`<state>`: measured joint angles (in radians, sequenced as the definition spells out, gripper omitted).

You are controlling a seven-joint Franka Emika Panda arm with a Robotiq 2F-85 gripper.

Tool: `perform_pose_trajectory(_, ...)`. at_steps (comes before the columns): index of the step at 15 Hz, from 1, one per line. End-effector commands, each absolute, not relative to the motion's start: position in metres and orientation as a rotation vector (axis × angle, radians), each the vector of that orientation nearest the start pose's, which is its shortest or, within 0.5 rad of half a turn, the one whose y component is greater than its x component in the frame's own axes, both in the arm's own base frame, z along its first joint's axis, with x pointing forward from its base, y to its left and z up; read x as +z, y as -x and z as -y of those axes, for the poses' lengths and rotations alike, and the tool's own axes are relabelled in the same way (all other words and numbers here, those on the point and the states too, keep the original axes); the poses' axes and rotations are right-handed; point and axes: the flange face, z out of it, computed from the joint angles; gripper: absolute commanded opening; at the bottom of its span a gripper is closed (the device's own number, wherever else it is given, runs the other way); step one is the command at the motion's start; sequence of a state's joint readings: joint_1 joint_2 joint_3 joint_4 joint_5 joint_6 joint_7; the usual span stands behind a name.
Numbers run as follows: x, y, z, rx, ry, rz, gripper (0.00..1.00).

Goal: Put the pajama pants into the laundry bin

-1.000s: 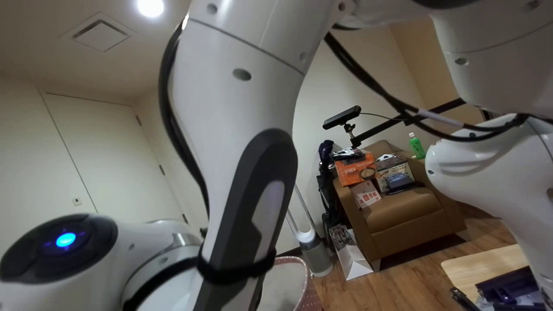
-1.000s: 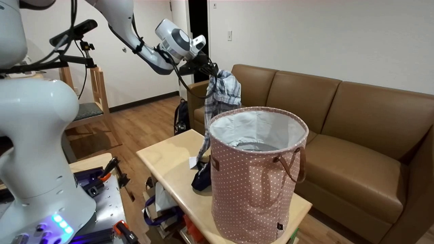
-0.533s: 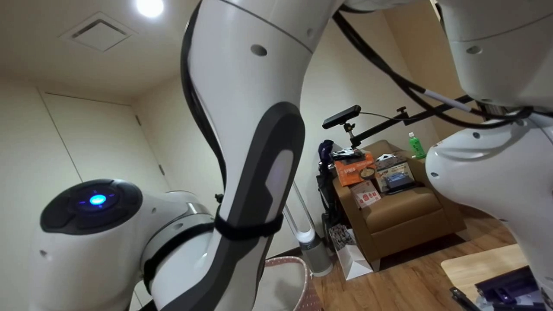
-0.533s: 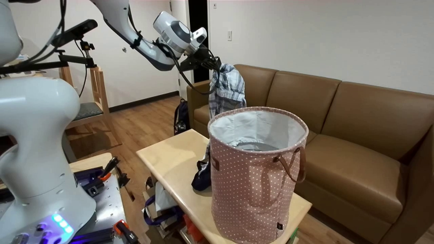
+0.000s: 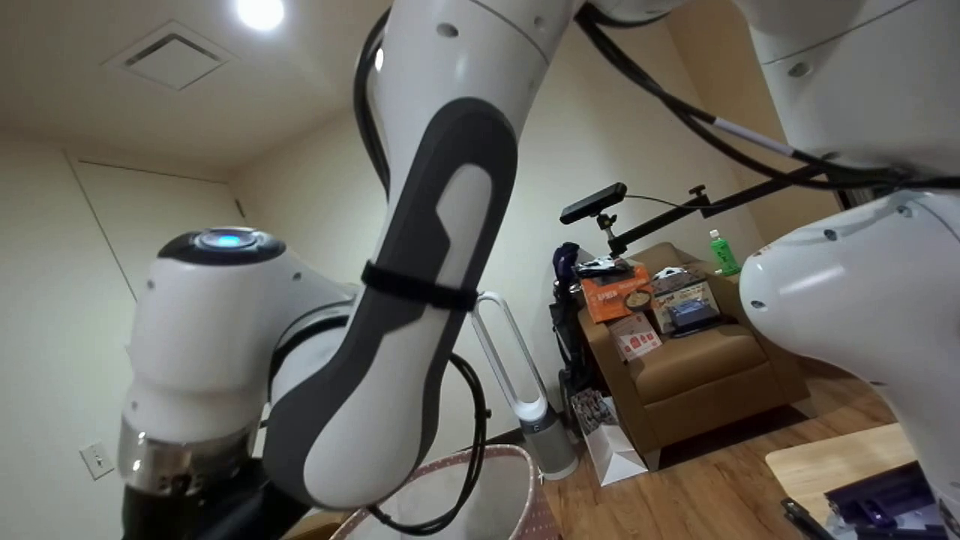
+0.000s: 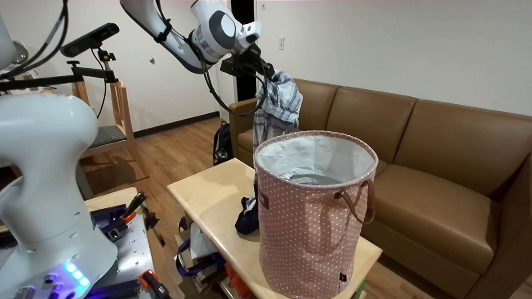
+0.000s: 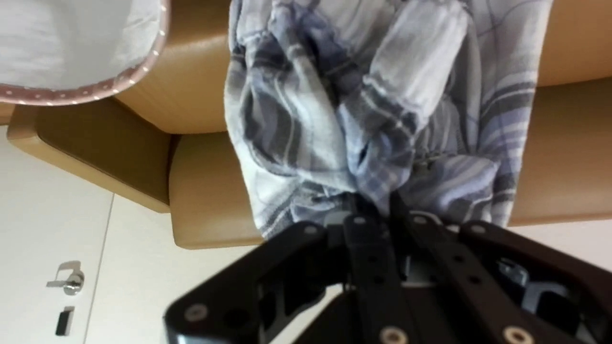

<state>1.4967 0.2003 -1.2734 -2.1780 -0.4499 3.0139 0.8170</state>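
Far left in an exterior view, the robot's white base; its arm reaches toward the middle; next along, a wooden chair; then a light-wood table, bearing a dark blue item I cannot name. Beyond it, up high, the gripper pinches a bunch of the pajama pants; plaid cloth hangs below, outside the laundry bin, its lower part passing behind the rim; bottom end hidden, so cannot tell whether it touches the table. Just right, the bin stands upright on the table, mouth up, pale lining showing; a brown sofa fills the right side.

Step in hand, as I judge it: bringing the held pants to the bin, release not yet done; next move probably calls for height, so trailing cloth clears the rim; then a shift over the mouth, letting go once the loose part hangs inside; otherwise it may drape over the edge.
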Motion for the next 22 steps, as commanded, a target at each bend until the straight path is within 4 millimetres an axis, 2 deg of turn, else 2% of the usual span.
perform_pose_trajectory(1,0.454,-0.557,-0.133,-1.113,2.834,-0.333,0.06)
perform_pose_trajectory(3,0.452,-0.562,-0.107,-1.040,2.880,-0.413,0.06)
perform_pose_trajectory(4,0.453,-0.564,-0.101,-1.066,2.893,-0.425,0.06)
perform_pose_trajectory(5,0.452,-0.564,-0.106,-1.087,2.896,-0.385,0.06)
perform_pose_trajectory(6,0.452,-0.564,-0.099,-1.076,2.892,-0.400,0.10)
perform_pose_trajectory(8,0.451,-0.564,-0.099,-1.070,2.889,-0.399,0.07)
perform_pose_trajectory(9,0.453,-0.564,-0.107,-1.033,2.907,-0.394,0.06)
perform_pose_trajectory(11,0.465,-0.570,-0.101,-1.034,2.882,-0.469,0.06)
perform_pose_trajectory(13,0.480,-0.578,-0.085,-1.012,2.866,-0.565,0.06)
perform_pose_trajectory(16,0.508,-0.590,-0.060,-0.985,2.836,-0.799,0.06)
perform_pose_trajectory(17,0.509,-0.594,-0.054,-0.940,2.845,-0.840,0.06)
perform_pose_trajectory(18,0.524,-0.594,-0.038,-0.914,2.814,-0.927,0.06)
perform_pose_trajectory(19,0.528,-0.593,-0.023,-0.888,2.833,-0.975,0.06)
perform_pose_trajectory(21,0.525,-0.590,0.003,-0.788,2.849,-1.079,0.06)
perform_pose_trajectory(22,0.522,-0.587,0.022,-0.741,2.817,-1.135,0.06)
